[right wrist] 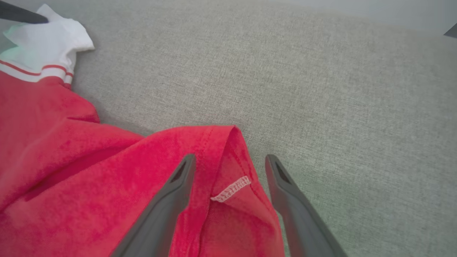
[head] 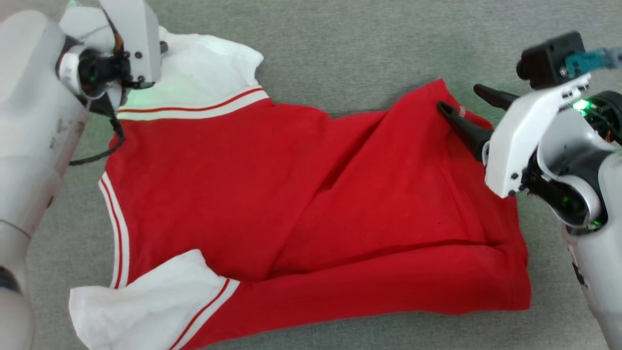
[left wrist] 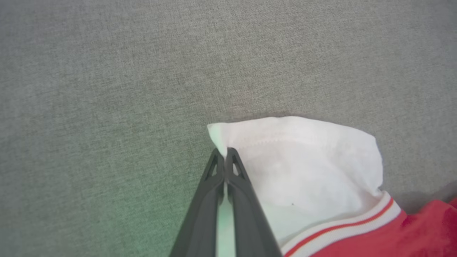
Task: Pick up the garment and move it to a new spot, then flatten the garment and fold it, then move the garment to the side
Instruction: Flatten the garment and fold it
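Red garment (right wrist: pixel 89 185) corner between spread right fingers (right wrist: pixel 160 221)

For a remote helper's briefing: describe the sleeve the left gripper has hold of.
On the grey fabric surface lies the red garment, its two white sleeves toward the robot's left. The farther sleeve, at the head view's top left, is the one meant. Unlike the nearer sleeve, which lies free, its corner is pinched in the shut left gripper.

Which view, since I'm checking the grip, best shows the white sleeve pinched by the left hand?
The left wrist view: the white sleeve lies close up, its corner clamped in the shut left hand. In the head view the left arm hides that corner. The right wrist view shows the sleeve small, far off.
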Robot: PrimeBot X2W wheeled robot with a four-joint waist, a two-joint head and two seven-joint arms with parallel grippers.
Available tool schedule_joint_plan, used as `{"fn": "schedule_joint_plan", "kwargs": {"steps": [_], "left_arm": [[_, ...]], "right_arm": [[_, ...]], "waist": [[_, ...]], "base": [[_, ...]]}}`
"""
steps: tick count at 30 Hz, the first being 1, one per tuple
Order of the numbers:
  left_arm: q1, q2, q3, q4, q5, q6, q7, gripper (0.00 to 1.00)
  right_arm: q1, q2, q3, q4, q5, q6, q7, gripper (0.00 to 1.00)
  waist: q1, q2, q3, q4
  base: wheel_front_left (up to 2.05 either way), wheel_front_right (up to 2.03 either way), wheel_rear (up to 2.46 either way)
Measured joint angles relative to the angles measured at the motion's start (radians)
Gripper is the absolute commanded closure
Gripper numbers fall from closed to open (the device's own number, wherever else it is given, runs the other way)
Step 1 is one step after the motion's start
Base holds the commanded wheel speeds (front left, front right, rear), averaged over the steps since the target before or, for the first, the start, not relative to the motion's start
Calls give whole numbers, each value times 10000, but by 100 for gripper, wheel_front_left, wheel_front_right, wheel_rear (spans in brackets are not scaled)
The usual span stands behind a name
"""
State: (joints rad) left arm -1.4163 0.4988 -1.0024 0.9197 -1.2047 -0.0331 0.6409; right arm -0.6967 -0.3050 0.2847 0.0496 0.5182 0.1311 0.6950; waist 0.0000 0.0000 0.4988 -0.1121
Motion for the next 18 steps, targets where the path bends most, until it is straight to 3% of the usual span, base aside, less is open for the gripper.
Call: {"fn": "schedule_joint_plan", "kwargs": {"steps": [9, 10, 11, 12, 18], "left_arm": [[-165, -489, -36, 633, 2, -301, -198, 100], [-172, -533, -38, 698, 2, -345, -226, 100], [-182, -571, -40, 754, 0, -374, -251, 100], [-196, -606, -40, 815, 0, -389, -263, 100], [-278, -803, -58, 1127, -2, -566, -355, 100]], "right_arm": [[-940, 322, 75, 1162, -382, 0, 1848, 0], [-995, 322, 79, 1264, -426, 0, 2073, 27], [-1054, 326, 94, 1358, -447, 0, 2288, 67], [-1120, 349, 73, 1440, -447, 0, 2487, 100], [-1411, 401, 119, 1735, -297, 2, 3484, 100]], "waist": [[0, 0, 117, 348], [0, 0, 119, 367], [0, 0, 119, 386], [0, 0, 117, 400], [0, 0, 74, 471]], "base": [[0, 0, 0], [0, 0, 0], [0, 0, 0], [0, 0, 0], [0, 0, 0]]}}
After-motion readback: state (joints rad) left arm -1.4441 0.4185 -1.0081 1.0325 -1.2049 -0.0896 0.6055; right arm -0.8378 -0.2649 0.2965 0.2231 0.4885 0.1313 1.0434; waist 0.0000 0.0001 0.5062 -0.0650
